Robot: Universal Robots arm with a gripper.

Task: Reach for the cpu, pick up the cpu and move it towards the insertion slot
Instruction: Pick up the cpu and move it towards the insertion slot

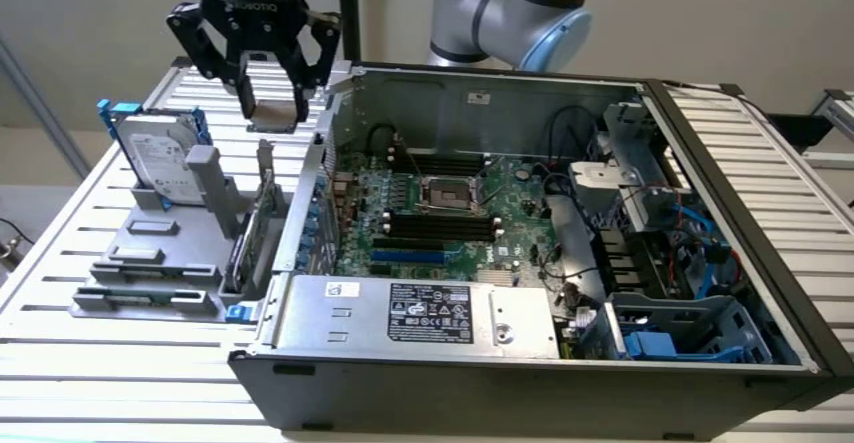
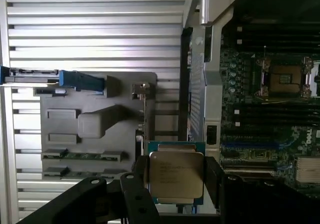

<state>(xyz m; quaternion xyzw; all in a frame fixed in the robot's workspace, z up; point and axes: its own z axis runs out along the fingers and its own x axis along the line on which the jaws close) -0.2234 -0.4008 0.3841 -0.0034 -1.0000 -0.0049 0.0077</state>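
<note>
Even, bright indoor light; wrist view soft (slightly blurred), its case interior falling into shadow.

A plain beige wall (image 1: 747, 23) rises behind a slatted metal table (image 1: 80, 353), evenly lit. At three o'clock in the exterior view, a dark stand (image 1: 801, 128) sits beside the table's edge.

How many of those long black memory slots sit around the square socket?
4 countable: two above the insertion slot, two below it, in the exterior view; more may be hidden. The gripper holds the cpu outside the case.
</note>
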